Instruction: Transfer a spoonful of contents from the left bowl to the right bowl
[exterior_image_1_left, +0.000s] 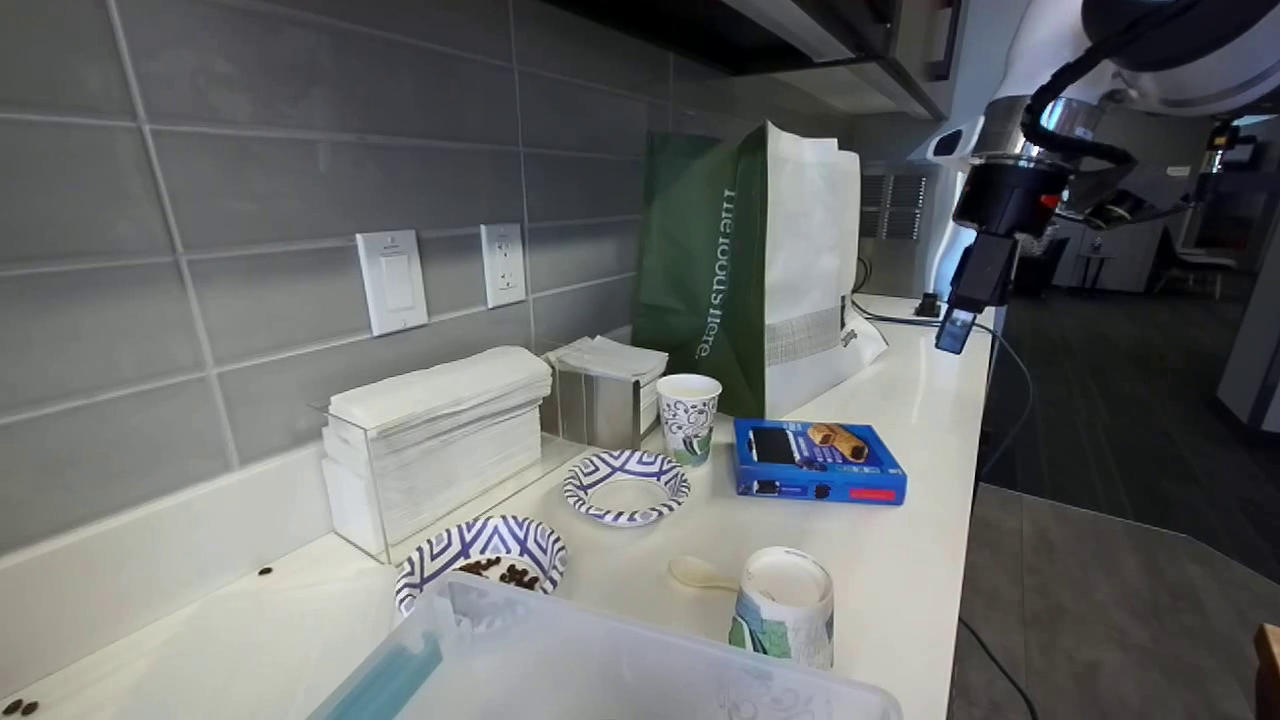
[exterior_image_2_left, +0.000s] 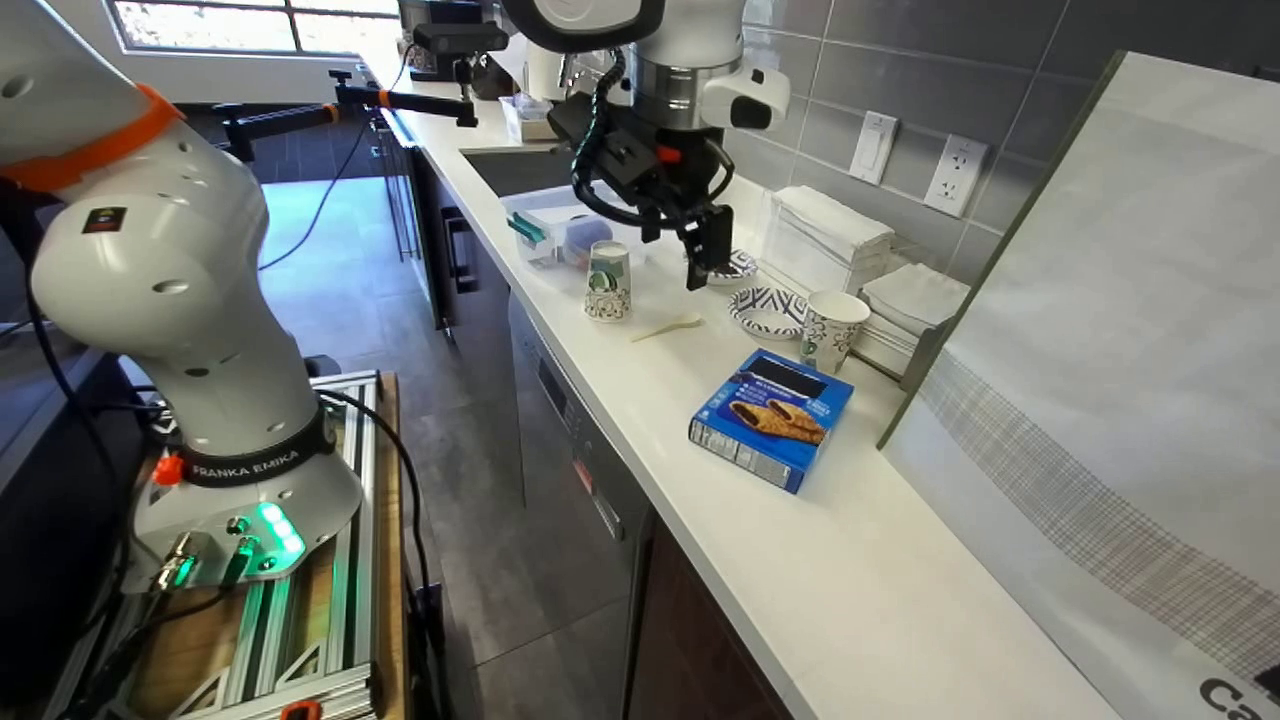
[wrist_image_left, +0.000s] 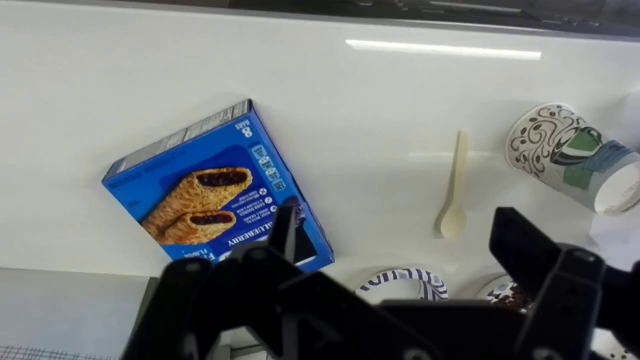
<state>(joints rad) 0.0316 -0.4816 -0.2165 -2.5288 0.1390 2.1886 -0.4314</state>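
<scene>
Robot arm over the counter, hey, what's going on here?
A robot arm holds its gripper open and empty above the counter. A pale spoon lies on the counter, not yet picked up. In an exterior view, dark bits sit in the nearer patterned bowl and none show in the farther patterned bowl, so the spoonful meant for it has apparently not been moved.

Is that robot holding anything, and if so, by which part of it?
Nothing is held: the gripper is open, and the spoon lies on the counter.

The white arm (exterior_image_2_left: 185, 330) has an orange band (exterior_image_2_left: 95, 150), FRANKA EMIKA collar (exterior_image_2_left: 262, 466) and black jaws.
</scene>
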